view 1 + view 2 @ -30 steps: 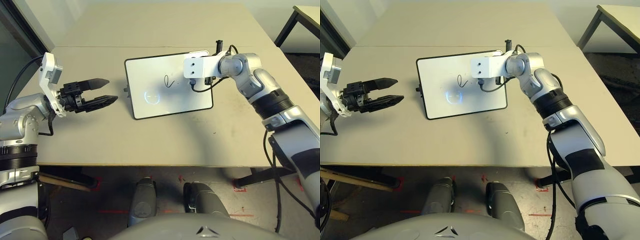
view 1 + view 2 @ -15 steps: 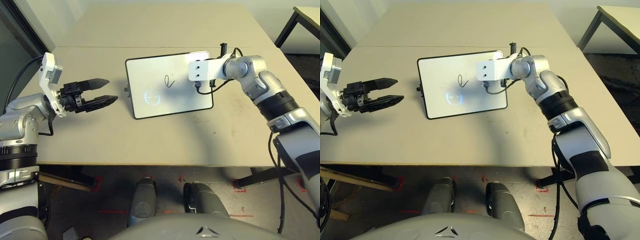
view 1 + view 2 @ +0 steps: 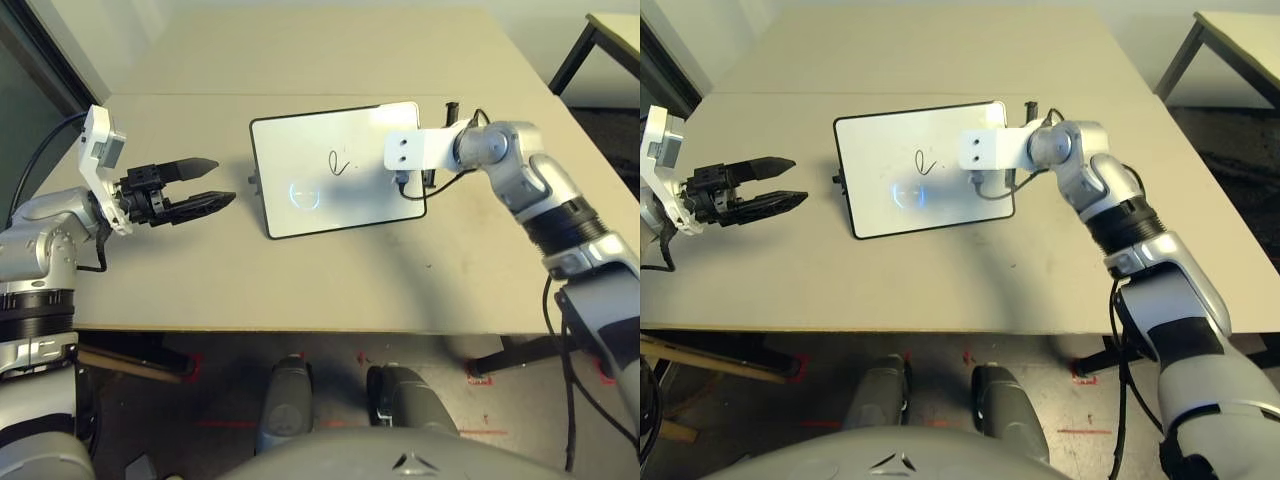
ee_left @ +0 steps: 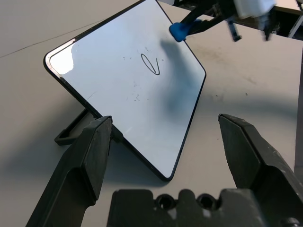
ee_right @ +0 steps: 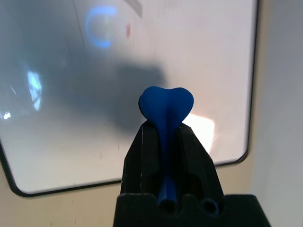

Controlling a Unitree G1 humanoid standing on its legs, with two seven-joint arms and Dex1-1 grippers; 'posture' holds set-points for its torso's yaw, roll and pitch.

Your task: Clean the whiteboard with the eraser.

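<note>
I seem to stand in a lab or office: plain beige table (image 3: pixel 300 280), second desk (image 3: pixel 612 35) nearby, grey floor (image 3: pixel 200 400) marked with red tape (image 3: pixel 230 423).

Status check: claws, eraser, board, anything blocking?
Right claw shut on eraser. Left claw open, empty. Whiteboard scribble remains. Nothing blocking.

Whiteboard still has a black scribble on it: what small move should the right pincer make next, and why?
Probably bring the right pincer, shut on the blue eraser, back across the whiteboard toward the black loop and press the eraser onto it. The scribble is unwiped, and the eraser sits off to its side, near the board's right edge.
</note>
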